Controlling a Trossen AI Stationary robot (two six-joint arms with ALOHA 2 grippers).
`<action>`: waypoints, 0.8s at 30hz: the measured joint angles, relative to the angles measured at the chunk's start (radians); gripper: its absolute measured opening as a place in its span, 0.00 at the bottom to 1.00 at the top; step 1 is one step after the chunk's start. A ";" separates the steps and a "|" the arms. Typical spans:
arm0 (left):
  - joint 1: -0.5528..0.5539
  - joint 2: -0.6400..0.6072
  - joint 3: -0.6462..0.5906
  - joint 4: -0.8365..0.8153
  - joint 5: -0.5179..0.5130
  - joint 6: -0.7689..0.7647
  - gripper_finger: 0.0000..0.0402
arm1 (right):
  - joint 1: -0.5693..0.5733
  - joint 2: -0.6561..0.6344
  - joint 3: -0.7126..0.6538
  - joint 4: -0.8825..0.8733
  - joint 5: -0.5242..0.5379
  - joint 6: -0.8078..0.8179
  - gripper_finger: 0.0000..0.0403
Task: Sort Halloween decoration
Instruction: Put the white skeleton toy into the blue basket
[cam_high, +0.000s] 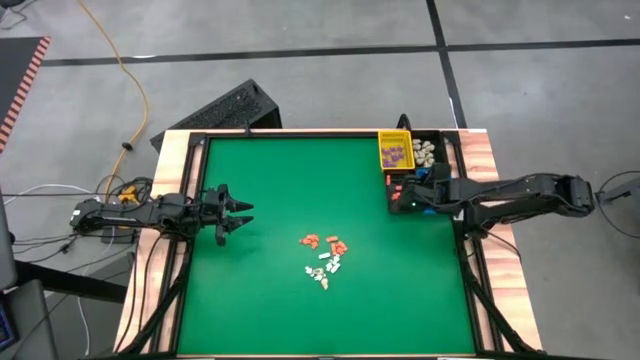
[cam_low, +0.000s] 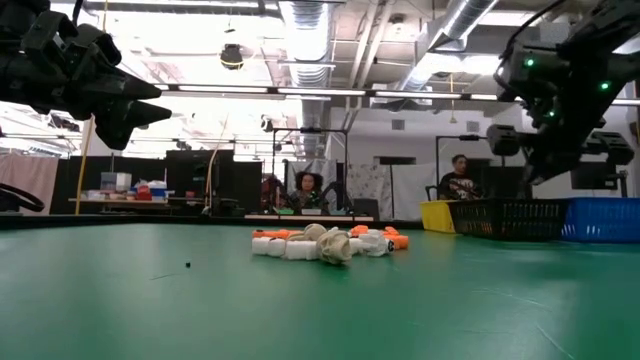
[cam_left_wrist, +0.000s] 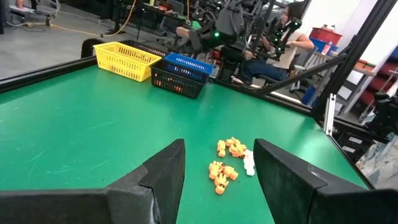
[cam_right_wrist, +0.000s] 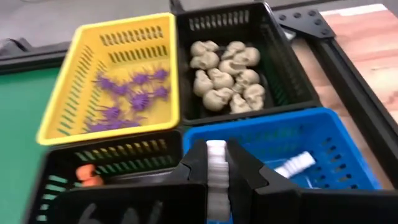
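Note:
A loose pile of Halloween decoration (cam_high: 323, 257), orange and cream-white trinkets, lies on the green mat near the table's middle and also shows as the pile (cam_low: 325, 243) in the low view. My right gripper (cam_right_wrist: 216, 152) hovers over the bins at the far right, above the seam between the blue bin (cam_right_wrist: 311, 143) and a black bin (cam_right_wrist: 112, 165), shut on a white ribbed trinket (cam_right_wrist: 216, 171). My left gripper (cam_high: 240, 215) waits open over the mat's left side, pointing level at the pile (cam_left_wrist: 230, 162). My right gripper pinches the white ribbed trinket (cam_right_wrist: 216, 149) between its two fingers, and the piece runs along them. The fingers slant down toward the table's far edge. The trinket is lifted clear, above the near rims of the bins.
The yellow bin (cam_right_wrist: 112, 87) holds purple spiders, and the far black bin (cam_right_wrist: 227, 74) holds cream skulls. The blue bin has a white piece (cam_right_wrist: 292, 165), and the near black bin an orange one (cam_right_wrist: 90, 176). Black frame rails edge the mat. People sit beyond the table.

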 joint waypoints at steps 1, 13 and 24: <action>0.000 0.000 0.000 0.000 0.000 0.000 0.45 | -0.009 0.000 0.000 -0.009 -0.009 0.001 0.11; 0.000 0.000 0.000 0.000 0.000 0.000 0.45 | -0.104 0.001 0.000 -0.076 -0.107 0.014 0.11; 0.000 0.000 0.000 0.000 0.000 0.000 0.45 | -0.110 0.001 0.000 -0.088 -0.133 -0.046 0.30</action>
